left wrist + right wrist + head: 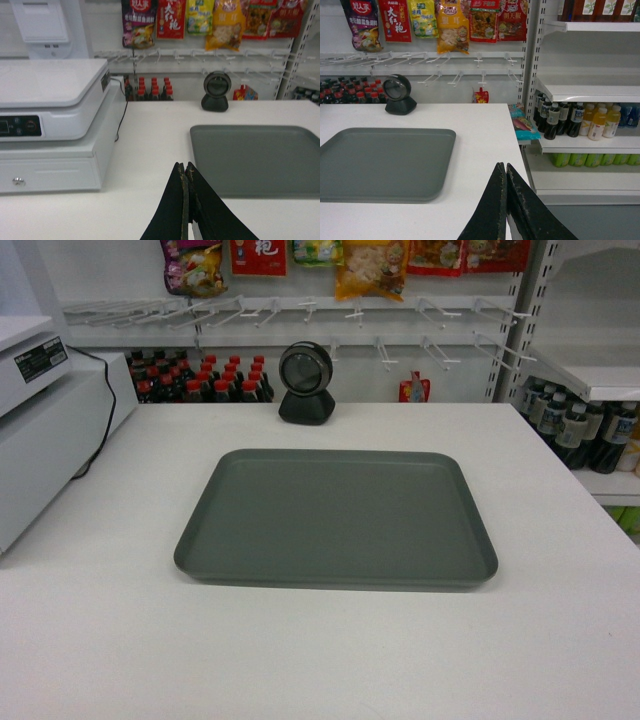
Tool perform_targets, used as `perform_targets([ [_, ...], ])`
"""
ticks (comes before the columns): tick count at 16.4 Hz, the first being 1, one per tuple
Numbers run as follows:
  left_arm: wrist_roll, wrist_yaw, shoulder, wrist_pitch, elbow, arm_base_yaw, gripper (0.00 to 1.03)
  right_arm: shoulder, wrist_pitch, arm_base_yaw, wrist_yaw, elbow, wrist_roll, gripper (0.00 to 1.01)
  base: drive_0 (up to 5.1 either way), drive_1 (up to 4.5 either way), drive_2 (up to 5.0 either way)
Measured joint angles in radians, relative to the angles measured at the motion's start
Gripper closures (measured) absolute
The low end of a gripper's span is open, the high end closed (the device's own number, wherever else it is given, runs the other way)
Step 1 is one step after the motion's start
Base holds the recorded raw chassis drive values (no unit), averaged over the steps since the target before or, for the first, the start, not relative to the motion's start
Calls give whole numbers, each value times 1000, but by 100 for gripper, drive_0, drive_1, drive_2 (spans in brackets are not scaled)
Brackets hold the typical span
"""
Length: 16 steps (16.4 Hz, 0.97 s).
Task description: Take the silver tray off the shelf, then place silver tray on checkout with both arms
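Observation:
The silver tray [338, 517] lies flat in the middle of the white checkout [100, 630], with nothing on it. Neither arm shows in the head view. In the left wrist view my left gripper [185, 166] is shut on nothing, above the counter just left of the silver tray [255, 160]. In the right wrist view my right gripper [506, 166] is shut and empty too, above the counter near its right edge, to the right of the silver tray [385, 162]. A white shelf [590, 91] stands at the right, beyond the checkout [485, 130].
A white cash register [50, 125] stands on the left of the counter. A black round scanner [306, 383] sits at its far edge. Hooks with snack bags [370, 265] and dark bottles [200, 380] line the back wall. Drink bottles [580, 120] fill the right shelves.

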Motion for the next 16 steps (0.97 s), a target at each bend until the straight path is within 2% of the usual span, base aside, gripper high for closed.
perform_targets([
  [1,0,3,-91,-139,0,0,102,-14,-15,0,0,0,0,100,0,0,0],
  [3,0,-1,-151,-150,6,0,102,-44,-53,0,0,0,0,100,0,0,0],
  [4,0,0,-151,-161,0,0,102,-134,-189,0,-3,0,0,100,0,0,0],
  [7,0,2,-152,-156,0,0,102,-204,-224,0,-1,0,1,100,0,0,0],
  [8,0,3,-152,-156,0,0,101,-204,-215,0,-2,0,0,96,0,0,0],
  [9,0,2,-151,-156,0,0,89,-203,-215,0,-1,0,0,83,0,0,0],
  [12,0,2,-152,-155,0,0,61,-204,-214,0,-1,0,0,58,0,0,0],
  [16,0,2,-152,-156,0,0,22,-204,-214,0,-1,0,0,15,0,0,0],
])
